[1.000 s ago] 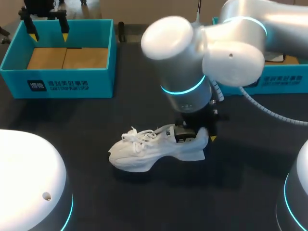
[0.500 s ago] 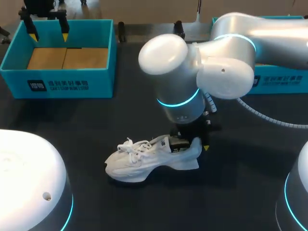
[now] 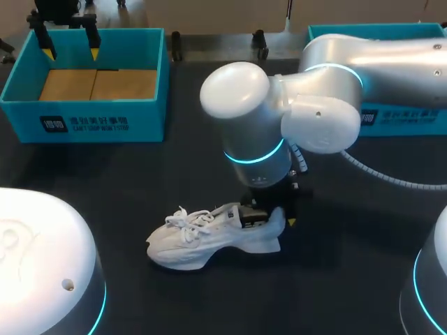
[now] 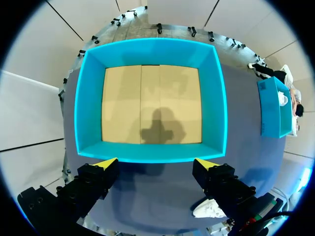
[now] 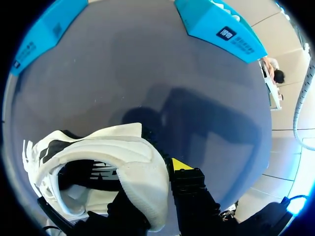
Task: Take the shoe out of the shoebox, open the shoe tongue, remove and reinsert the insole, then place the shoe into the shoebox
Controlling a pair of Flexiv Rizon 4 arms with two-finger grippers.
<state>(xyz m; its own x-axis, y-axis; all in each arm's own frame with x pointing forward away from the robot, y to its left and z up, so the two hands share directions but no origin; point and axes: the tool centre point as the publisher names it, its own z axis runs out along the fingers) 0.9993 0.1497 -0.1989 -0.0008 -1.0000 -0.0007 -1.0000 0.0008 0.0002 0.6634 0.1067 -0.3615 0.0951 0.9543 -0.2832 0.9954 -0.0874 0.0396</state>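
One shoe [image 3: 202, 241], a white sneaker with a thick sculpted sole, soft-looking upper and loose white laces [image 3: 188, 218], is held upright just above the dark matte surface [image 3: 140, 181] near its middle, toe toward the left side and heel toward the right. The right pincer [image 3: 274, 218] grips the heel wall: one yellow-tipped finger stands outside the heel and the other reaches down inside the opening, so the padded collar is pinched between the two. The right wrist view shows the same hold from above, with the shoe [image 5: 133, 147] open below the right pincer [image 5: 157, 182] and its dark lining visible inside. The glossy, rounded white right arm [image 3: 258, 125], ringed with a cyan light band, comes down over the heel. There are two teal, straight-walled shoeboxes, both well apart from the shoe: the left shoebox [image 3: 84, 125] at the far left, with a plain brown cardboard floor [image 3: 98, 84] in two panels, and the right shoebox [image 3: 405, 118] at the far right, partly hidden behind the arm. The left pincer [image 3: 68, 45] hangs over the left shoebox's far wall, fingers spread wide and holding nothing; its wrist view looks straight down into the left shoebox [image 4: 147, 152] ahead of the left pincer [image 4: 156, 164].
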